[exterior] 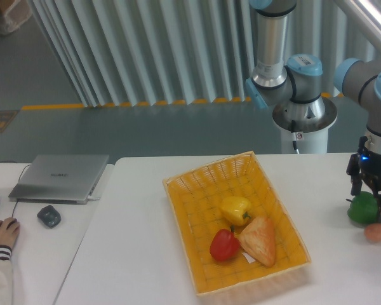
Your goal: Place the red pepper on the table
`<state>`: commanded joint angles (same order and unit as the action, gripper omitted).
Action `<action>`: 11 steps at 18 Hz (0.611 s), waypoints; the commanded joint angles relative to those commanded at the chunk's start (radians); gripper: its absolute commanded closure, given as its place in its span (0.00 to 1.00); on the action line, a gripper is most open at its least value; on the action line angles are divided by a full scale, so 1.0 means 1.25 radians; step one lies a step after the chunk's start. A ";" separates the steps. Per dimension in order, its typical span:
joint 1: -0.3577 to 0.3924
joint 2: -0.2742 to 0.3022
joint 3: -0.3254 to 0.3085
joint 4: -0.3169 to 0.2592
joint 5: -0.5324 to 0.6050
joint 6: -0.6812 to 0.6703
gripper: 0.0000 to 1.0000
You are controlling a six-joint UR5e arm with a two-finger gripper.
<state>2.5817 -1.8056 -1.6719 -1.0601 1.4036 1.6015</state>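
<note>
There is one red pepper (224, 245), and it lies inside the one yellow woven basket (197, 180), in the near part of it, toward the front rim. In the same basket there is one yellow pepper (235, 208), just behind the red one, and one triangular piece of bread (259, 240) (it looks like a toasted sandwich half), which touches the red pepper on its right side. A small white scrap shows under the bread edge. The basket stands on the white table (140, 254), turned at an angle.

Outside the basket, on the right part of the table, there is one green pepper (362, 208) and, just beside it toward the front, one small orange-pink round thing (376, 232); I cannot tell what it is.

On the second table at the left there is one closed laptop (60, 176), one dark mouse (49, 216), and one human hand (1, 232) with a striped sleeve at the edge of the picture.

There is one robot arm. It bends from its base (303, 114) behind the table, and its last segment hangs straight down at the far right. The gripper (372, 192) points downward high above the table, well apart from the red pepper. Its two dark fingers stand wide apart well above the level of the green pepper, and they do not seem to squeeze it.
</note>
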 joint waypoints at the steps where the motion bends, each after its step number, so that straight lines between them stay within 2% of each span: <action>1: -0.001 0.002 -0.001 0.000 0.001 -0.001 0.00; 6: 0.017 0.003 -0.003 0.001 0.007 0.010 0.00; 11: 0.004 0.000 0.000 0.000 0.080 0.000 0.00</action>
<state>2.5863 -1.8055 -1.6720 -1.0600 1.5030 1.6015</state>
